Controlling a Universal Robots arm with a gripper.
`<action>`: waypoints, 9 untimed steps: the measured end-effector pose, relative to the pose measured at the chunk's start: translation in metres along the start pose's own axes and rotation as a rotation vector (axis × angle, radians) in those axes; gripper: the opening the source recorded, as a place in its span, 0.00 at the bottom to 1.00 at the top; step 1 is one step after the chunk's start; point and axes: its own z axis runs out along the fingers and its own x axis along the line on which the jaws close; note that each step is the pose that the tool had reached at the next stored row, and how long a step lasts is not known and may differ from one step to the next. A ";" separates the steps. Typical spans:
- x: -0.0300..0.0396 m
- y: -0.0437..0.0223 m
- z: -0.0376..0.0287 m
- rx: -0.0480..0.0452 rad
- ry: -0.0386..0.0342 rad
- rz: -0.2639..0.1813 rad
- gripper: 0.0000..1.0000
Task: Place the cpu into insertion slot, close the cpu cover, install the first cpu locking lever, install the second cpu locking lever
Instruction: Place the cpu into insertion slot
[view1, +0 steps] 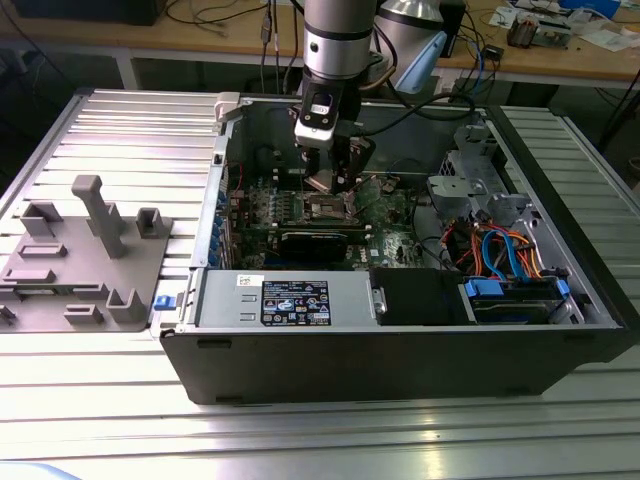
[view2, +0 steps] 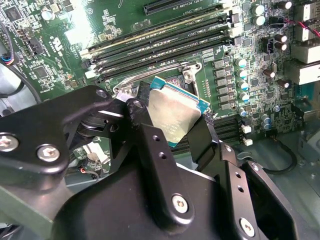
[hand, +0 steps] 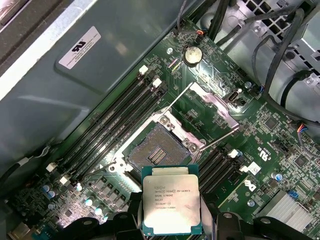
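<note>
Pinching the cpu (hand: 171, 200) by two opposite edges, the jaws held it above the open insertion slot (hand: 155, 152), not yet seated. We judged it light, stiff and fragile underneath, best gripped at the rim, never the contact face.

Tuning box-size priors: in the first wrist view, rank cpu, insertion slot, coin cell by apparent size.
1-2. cpu and insertion slot: look alike, cpu nearer the camera, so unranked.
3. coin cell, clearly smallest.
</note>
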 end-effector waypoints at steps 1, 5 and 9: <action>0.0000 0.0000 0.0000 0.0000 0.0000 0.001 0.55; 0.0000 0.0000 0.0000 0.0002 0.0000 0.003 0.55; 0.0000 0.0000 0.0001 0.0002 0.0000 0.005 0.55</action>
